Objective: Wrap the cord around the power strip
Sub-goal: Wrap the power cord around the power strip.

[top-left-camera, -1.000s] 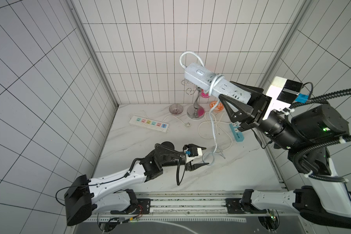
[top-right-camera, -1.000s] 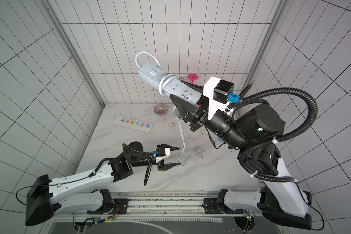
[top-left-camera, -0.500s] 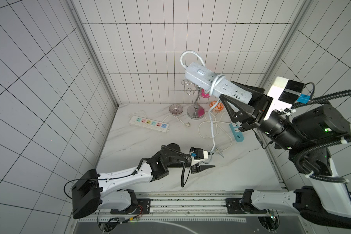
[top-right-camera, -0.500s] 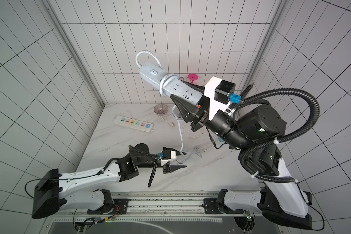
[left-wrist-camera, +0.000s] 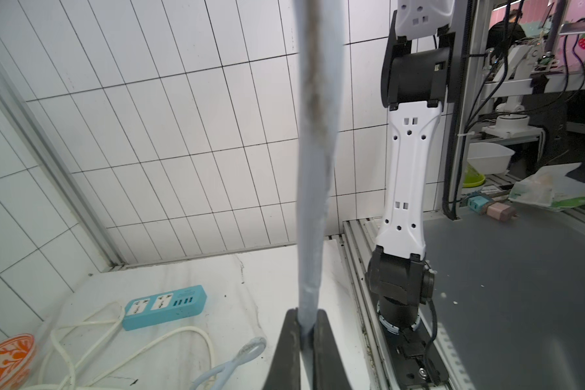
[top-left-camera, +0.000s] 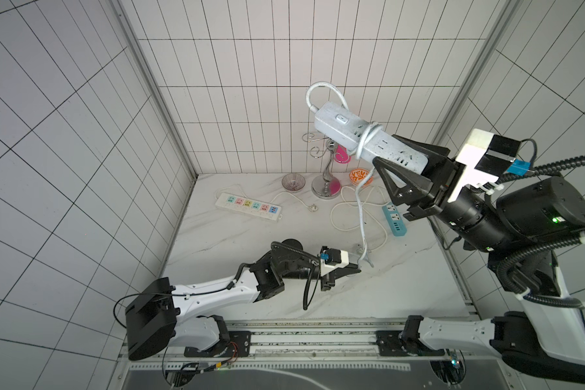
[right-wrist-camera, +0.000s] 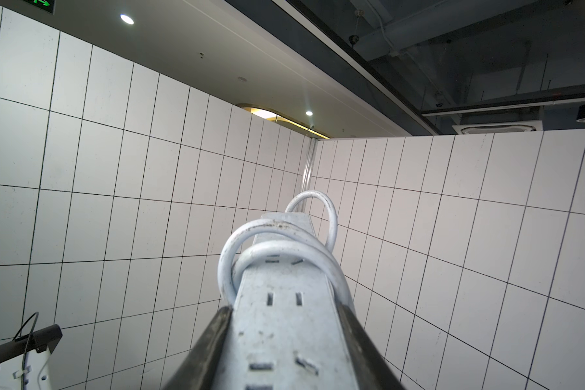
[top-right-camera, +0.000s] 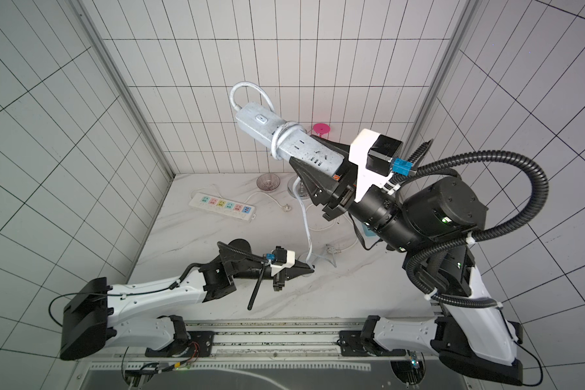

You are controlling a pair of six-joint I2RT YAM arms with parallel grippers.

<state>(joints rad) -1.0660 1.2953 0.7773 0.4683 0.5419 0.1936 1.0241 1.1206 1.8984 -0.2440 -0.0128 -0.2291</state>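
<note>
Cord (left-wrist-camera: 314, 169) pinched in closed left claw (left-wrist-camera: 306, 315), power strip (top-left-camera: 348, 128) clamped aloft in right claw (right-wrist-camera: 286, 309)

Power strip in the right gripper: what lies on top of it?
Turns of the cord cross the power strip over its sockets; the rest hangs to the left gripper, shut on it. The right gripper covers the strip's held end; the underside is hidden.

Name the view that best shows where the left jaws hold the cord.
The left wrist view: the cord is close up, pinched between the shut jaws. Both top views show it hanging from the power strip to those jaws, but small. The right wrist view shows only its loops round the strip.
</note>
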